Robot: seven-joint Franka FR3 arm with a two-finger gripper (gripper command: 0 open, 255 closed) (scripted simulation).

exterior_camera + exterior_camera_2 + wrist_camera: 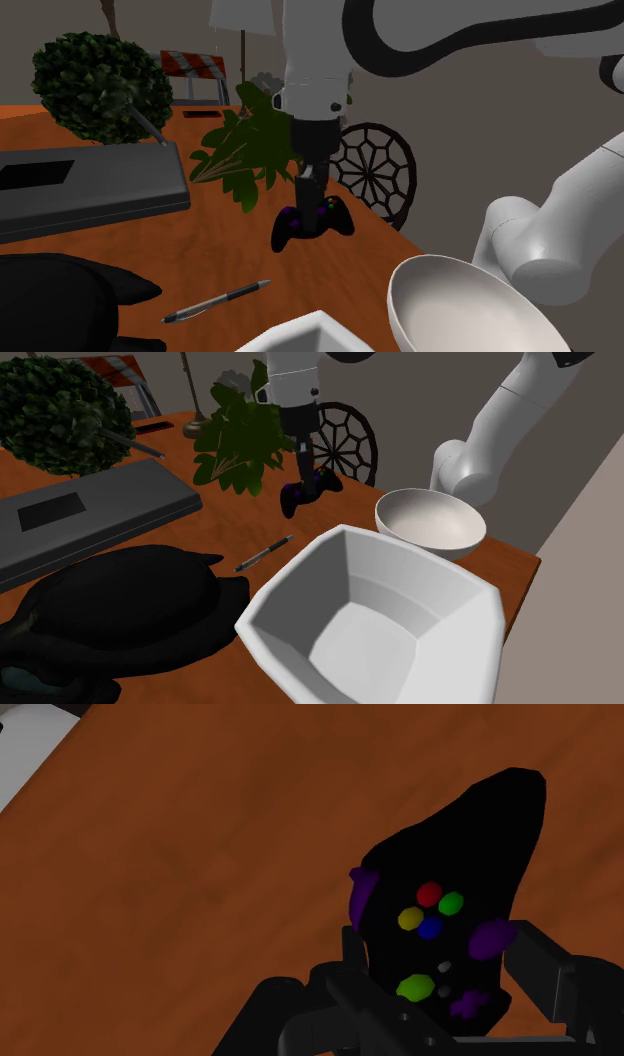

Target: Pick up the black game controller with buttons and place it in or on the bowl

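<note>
As the gripper (311, 206) is clamping the black game controller (338, 216) over the table (200, 265) — tilted — the white bowl (460, 310) is standing near.

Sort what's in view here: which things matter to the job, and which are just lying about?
Job: hand, shut on the black game controller; round white bowl.
Lying about: pen, black hat, grey flat case, leafy plant, round bush, angular white tub.
</note>
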